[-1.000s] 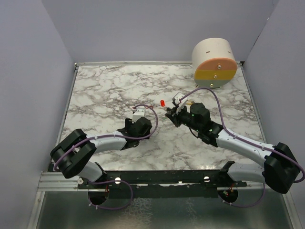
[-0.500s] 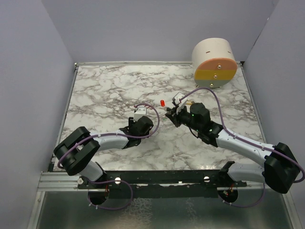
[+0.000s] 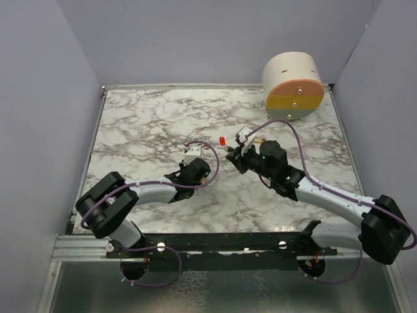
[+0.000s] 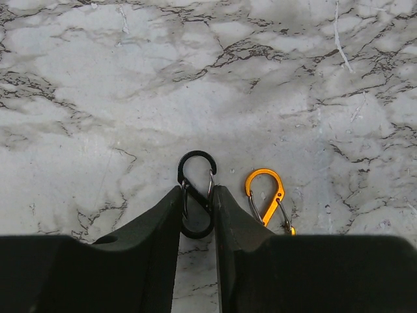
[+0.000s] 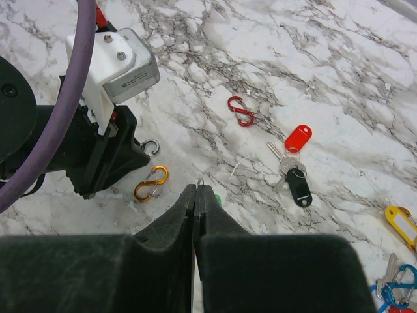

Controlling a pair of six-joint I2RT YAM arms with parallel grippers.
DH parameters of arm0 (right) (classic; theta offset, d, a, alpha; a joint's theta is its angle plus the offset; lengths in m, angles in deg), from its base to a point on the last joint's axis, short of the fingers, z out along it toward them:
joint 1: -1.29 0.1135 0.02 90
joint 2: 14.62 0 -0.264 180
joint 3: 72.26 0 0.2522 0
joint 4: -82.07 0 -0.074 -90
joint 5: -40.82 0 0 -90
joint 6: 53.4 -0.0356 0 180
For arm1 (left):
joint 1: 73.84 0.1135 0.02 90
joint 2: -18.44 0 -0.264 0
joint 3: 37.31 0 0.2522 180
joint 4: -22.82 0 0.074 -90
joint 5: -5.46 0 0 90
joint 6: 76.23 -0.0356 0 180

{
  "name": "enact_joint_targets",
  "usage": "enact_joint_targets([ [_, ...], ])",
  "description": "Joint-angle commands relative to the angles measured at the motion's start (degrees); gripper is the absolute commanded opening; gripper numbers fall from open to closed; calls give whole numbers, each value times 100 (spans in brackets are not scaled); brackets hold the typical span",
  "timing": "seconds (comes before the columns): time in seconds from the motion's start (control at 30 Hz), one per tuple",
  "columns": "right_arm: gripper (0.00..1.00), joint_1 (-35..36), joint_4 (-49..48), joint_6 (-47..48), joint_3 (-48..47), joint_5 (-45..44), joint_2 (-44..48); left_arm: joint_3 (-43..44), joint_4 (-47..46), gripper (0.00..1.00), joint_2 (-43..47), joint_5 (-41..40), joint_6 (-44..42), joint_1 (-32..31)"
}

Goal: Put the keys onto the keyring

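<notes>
Left claw [image 4: 197, 190] pinched the black clip [image 4: 197, 154] flat on the worktop [image 4: 130, 98] — thin, rounded wire, likely to squirt out or drag the orange clip [image 4: 264, 173] at three o'clock. Left arm stretched low, claw pointing between two and three. Right claw [image 5: 197, 190] closed, hovering; keys [image 5: 285, 160] lay at its two o'clock.

— What do the arms look like?
— Pale grey links with bulky black joints on both the left arm [image 3: 153, 191] and the right arm [image 3: 332, 199], bolted to the black rail [image 3: 221, 242].
— Cables?
— A purple cable [image 5: 85, 32] loops off each, beyond the rail. Two silver bolts [image 3: 160, 246] sit on the rail. The left gripper [image 4: 197, 190] has matte black fingers [image 4: 143, 235].
</notes>
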Motion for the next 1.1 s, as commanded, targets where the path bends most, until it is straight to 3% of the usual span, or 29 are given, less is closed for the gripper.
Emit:
enact_joint_targets([
  [0.0,1,40,-113,-14,39,92,-39,-94,327,25,-105,223,8,-30],
  [0.2,1,40,-112,-14,61,82,-22,-104,329,1,-74,239,-5,-24],
  [0.57,1,39,-143,10,64,129,-115,-134,370,0,299,139,-96,-23],
  [0.77,1,35,-247,195,85,576,-228,136,577,0,636,79,-281,-22],
  [1.07,1,39,-574,324,231,972,-278,760,759,0,1036,657,-704,-18],
])
